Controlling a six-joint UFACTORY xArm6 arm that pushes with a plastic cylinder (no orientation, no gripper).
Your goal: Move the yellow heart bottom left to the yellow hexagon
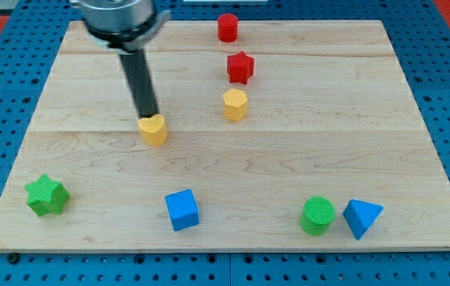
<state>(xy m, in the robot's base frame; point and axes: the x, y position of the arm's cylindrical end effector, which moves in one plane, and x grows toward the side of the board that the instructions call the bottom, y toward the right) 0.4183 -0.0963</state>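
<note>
My tip [148,117] is seen at the lower end of the dark rod, set against the upper edge of the yellow heart [154,130], touching it or very nearly so. No hand is fitted to the arm, so no open or closed state can be told; only the straight rod is shown, hanging from a grey housing at the view's top left.

The yellow heart is placed left of the middle of the wooden desk [367,119]. The yellow hexagon [235,104] is found to the view's right of the heart and a little nearer the view's top, apart from it. Just above the hexagon a red star [240,67] is seen, and above that, near the desk's top edge, a red cylinder [227,28].

Along the view's bottom four more blocks are laid out: a green star [47,195] near the left corner, a blue cube [182,210] left of centre, and toward the right a green cylinder [317,216] just beside a blue triangular block [362,217]. All four lie well apart from my tip.
</note>
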